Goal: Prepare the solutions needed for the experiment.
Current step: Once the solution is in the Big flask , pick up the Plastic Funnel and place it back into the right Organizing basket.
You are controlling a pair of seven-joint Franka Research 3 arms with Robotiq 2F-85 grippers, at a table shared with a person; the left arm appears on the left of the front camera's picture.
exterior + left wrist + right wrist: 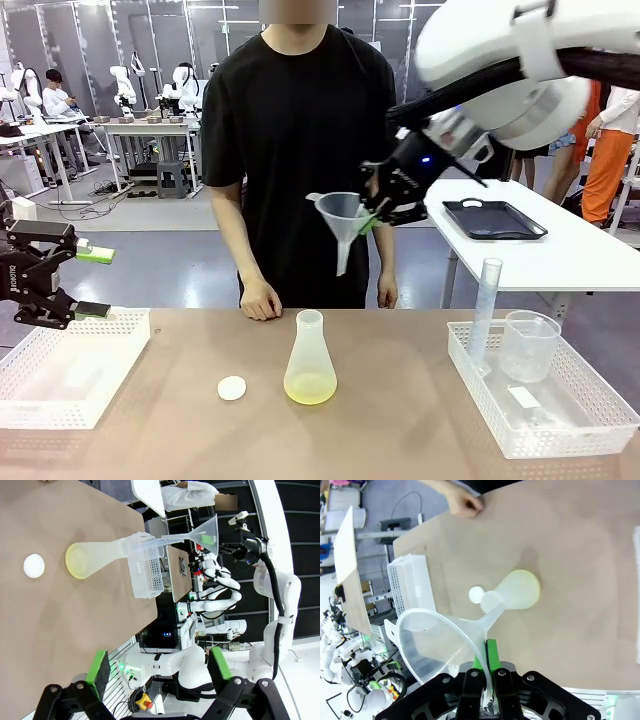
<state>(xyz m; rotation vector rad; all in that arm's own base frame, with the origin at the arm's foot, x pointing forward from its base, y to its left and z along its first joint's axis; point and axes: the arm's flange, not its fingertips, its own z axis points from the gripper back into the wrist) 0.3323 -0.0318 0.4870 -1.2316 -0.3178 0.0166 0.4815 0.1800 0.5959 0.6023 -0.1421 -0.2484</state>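
An open conical flask (310, 360) stands mid-table with the solutions (310, 388), a shallow pale yellow-green layer, at its bottom. Its white round cap (232, 388) lies to its left. My right gripper (375, 215) is shut on the rim of a translucent funnel (343, 215), held high above the flask and slightly to its right. In the right wrist view the funnel (435, 640) is pinched between the pads, and its spout points toward the flask (517, 590) and cap (476, 594). My left gripper (90, 280) hangs open and holds nothing over the left basket; the left wrist view shows its gripper (157, 670) far from the flask (95, 557).
A white basket (60, 410) sits at the table's left. Another basket (560, 435) at the right holds a graduated cylinder (485, 310) and a beaker (530, 345). The person stands at the far edge with a hand (262, 300) resting on the table.
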